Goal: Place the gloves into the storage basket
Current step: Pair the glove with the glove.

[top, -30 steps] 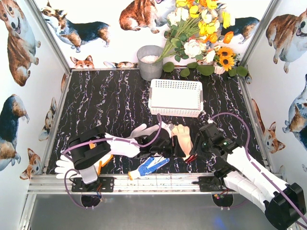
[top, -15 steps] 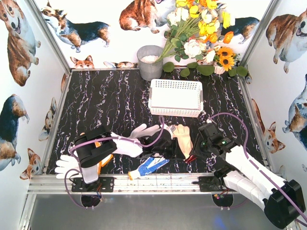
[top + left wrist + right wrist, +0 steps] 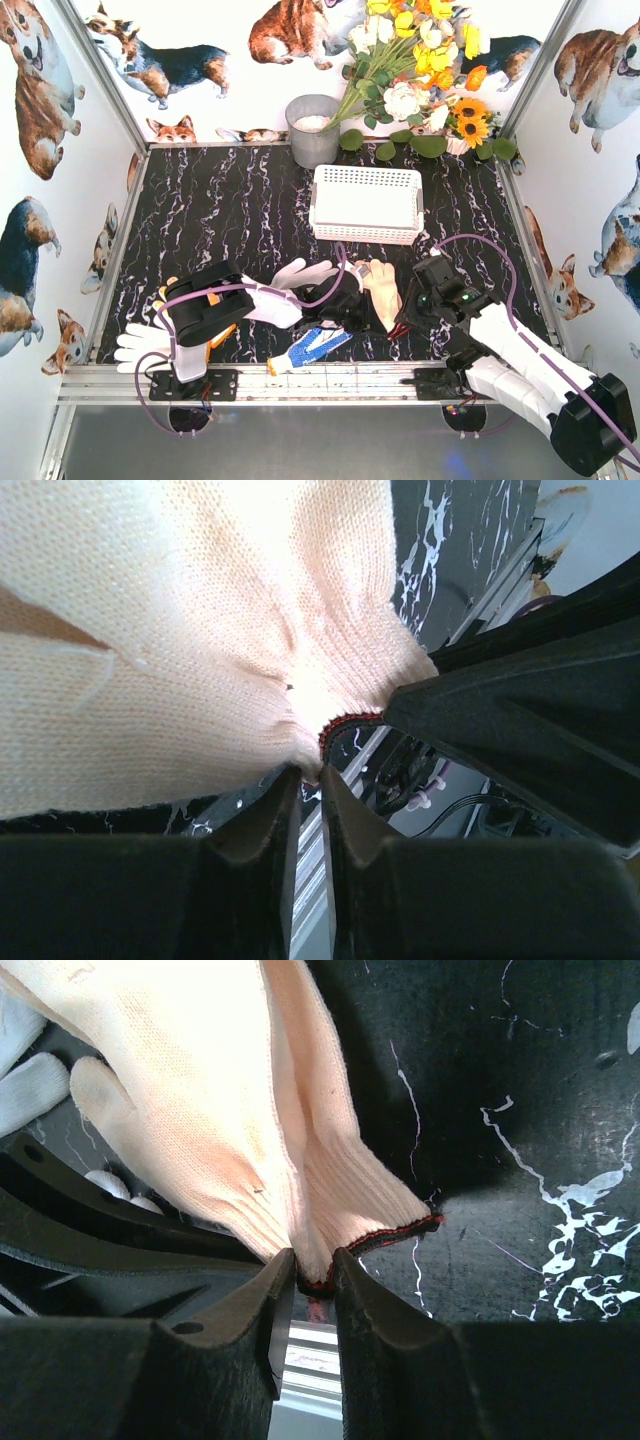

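Note:
A pale yellow glove (image 3: 383, 283) with a dark, red-stitched cuff edge lies near the table's front, between both arms. My left gripper (image 3: 360, 308) is shut on the cuff's edge (image 3: 300, 742); in the left wrist view (image 3: 308, 776) the fabric is pinched at the fingertips. My right gripper (image 3: 401, 318) is shut on the same cuff (image 3: 345, 1222) from the other side (image 3: 315, 1268). A white glove (image 3: 300, 274) lies partly under the left arm. A blue-dotted glove (image 3: 310, 347), an orange-yellow glove (image 3: 216, 336) and another white glove (image 3: 138, 345) lie along the front edge. The white storage basket (image 3: 365, 204) stands further back.
A grey metal bucket (image 3: 313, 128) and a bunch of flowers (image 3: 420, 70) stand at the back wall behind the basket. An aluminium rail (image 3: 330, 380) runs along the near edge. Printed walls close in the left, right and back sides.
Both grippers have closed onto the pale yellow glove's cuff. The left arm has lowered its gripper slightly.

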Controlling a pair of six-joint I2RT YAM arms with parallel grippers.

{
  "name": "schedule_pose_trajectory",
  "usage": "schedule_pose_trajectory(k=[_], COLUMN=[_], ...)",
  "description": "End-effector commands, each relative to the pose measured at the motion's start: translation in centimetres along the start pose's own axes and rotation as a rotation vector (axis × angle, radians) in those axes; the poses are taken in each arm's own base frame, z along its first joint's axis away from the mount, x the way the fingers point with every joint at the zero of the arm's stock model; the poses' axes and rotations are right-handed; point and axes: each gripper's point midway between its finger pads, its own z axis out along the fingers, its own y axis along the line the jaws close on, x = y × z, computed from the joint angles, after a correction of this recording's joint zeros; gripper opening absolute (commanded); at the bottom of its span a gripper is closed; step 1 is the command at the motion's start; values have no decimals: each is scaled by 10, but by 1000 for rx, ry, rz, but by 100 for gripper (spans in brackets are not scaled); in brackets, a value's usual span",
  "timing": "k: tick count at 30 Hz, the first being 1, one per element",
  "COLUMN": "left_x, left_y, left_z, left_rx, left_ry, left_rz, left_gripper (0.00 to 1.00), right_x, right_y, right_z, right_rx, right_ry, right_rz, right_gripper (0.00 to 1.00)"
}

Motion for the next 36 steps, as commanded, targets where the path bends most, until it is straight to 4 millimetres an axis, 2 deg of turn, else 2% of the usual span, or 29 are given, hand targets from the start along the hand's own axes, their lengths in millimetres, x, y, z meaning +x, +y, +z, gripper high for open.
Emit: schedule_pose_trajectory(k=[1,3,11,16,24,36], left_x=[-3,-2,-9,-6,3,12], left_y=[-20,-20,-29,-35,-39,-30], left_z=[4,4,-5,-6,3,12], left_rx=[63,62,67,92,105,82], left_ry=[2,2,-32,-20,33,87], left_rz=[18,16,40,31,33,7], left_gripper=[6,0,0,0,0,0], right_x=[-10,-11,-20,-26,-25,-27], right_y=[9,9,5,6,-9,-9], right_z=[1,0,-9,-13,-9,5], right_rx=[-37,-37,1,4,74,90], right_ry=[-40,-41,-85,-111,-119,-101], right_rz=[-13,-16,-32,-38,-47,-54], right_gripper=[24,23,20,20,20,20])
